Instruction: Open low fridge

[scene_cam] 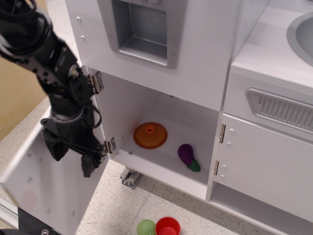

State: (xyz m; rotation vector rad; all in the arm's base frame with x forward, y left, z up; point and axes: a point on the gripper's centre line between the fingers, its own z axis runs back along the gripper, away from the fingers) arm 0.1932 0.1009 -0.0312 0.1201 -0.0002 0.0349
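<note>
The low fridge [161, 110] is the white lower compartment of the toy kitchen, and it stands wide open. Its flat white door [39, 191] is swung far out to the left, with the inner face towards the camera. The grey handle is hidden on the far side. My black gripper [71, 157] hangs in front of the door's inner face, close to the lower hinge [110, 145]. Its fingers [88, 166] are spread apart and hold nothing. Inside the compartment lie an orange plate [150, 135] and a purple toy eggplant [187, 155].
A white panel with a grey recessed dispenser [144, 29] sits above the fridge. A cabinet door with a ribbed grey vent [281, 110] and a sink [301, 29] are at the right. A green ball [145, 227], a red cup [167, 226] and an aluminium bar [128, 178] lie on the floor.
</note>
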